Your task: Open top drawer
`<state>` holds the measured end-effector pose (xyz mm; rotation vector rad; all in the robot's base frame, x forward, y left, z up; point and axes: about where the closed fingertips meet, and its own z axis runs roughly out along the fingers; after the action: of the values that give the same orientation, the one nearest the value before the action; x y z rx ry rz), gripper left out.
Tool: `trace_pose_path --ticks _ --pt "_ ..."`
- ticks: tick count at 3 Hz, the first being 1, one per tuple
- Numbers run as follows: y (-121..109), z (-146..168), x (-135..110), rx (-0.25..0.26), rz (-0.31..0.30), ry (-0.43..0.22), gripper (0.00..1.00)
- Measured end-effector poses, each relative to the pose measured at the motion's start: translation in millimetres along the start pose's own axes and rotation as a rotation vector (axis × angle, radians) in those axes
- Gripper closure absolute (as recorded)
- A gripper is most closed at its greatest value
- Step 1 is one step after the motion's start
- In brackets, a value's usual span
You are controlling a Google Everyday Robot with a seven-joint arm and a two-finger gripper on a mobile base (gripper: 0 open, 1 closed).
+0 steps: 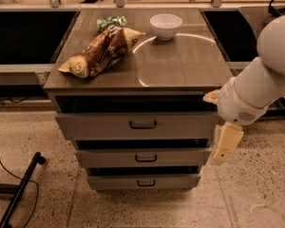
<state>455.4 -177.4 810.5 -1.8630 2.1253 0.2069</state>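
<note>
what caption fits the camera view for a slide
Gripper hangs off the right end of the top drawer, clear of its black handle; snack bag and white bowl on top.

White, rounded arm [268, 75] with a vented wrist [238, 109]; cream tool [226, 144] low right.

On the brown surface [180, 70]: crumpled chip bag [102, 52] at left, green packet [110, 22] just behind, white bowl [166, 26] at back; gripper [223, 152] below the right front corner.

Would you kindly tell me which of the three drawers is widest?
The top drawer, directly under the tabletop; the two below are narrower and shorter. The pincer hangs beside its right end.
</note>
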Motion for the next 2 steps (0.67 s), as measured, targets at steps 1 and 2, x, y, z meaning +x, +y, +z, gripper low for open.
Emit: trace_pose_path --ticks 1,2 --pt "2.3 38.6 -4.3 -0.038 -0.031 -0.061 0.0" --pt "-3.1 77.7 -12.1 -0.069 -0.044 -0.089 0.0"
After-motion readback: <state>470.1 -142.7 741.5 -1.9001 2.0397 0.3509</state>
